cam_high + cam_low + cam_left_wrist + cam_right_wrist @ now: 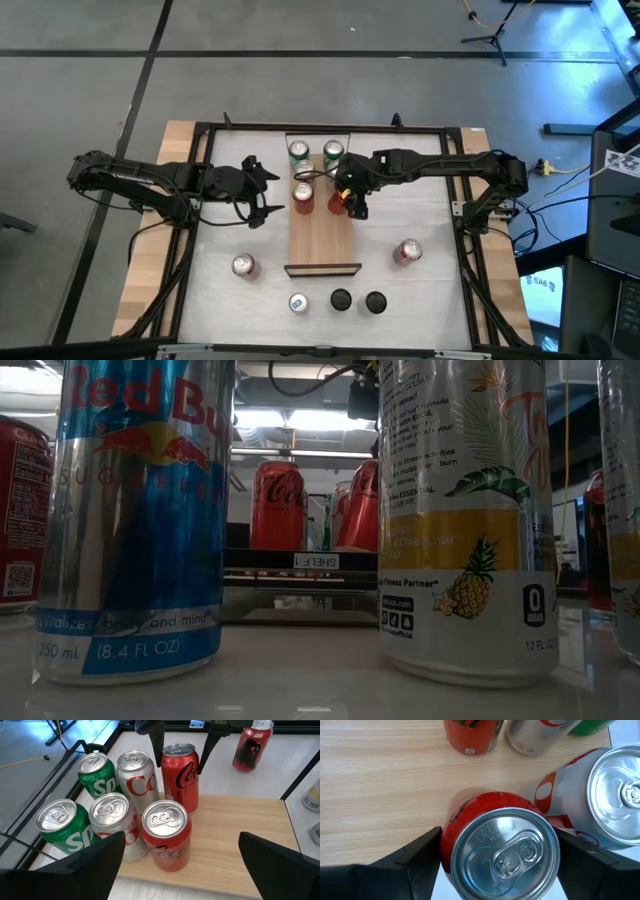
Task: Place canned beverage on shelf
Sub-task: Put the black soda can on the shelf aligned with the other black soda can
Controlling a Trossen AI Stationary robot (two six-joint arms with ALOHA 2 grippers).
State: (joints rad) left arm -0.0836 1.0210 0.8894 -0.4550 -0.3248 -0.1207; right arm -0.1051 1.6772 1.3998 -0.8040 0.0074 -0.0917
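A red cola can (pixel 497 852) is bracketed by the right claw (pixel 350 200) at the shelf (pixel 322 240) edge — whether gripped cannot be told (left claw (pixel 255 192) open, idle beside) — and could be tipped off if released overhanging.

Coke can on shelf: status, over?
Left hand open, parked left of shelf. Right hand around red Coke can, tilted at shelf's right edge. Diet Coke can tight beside it.
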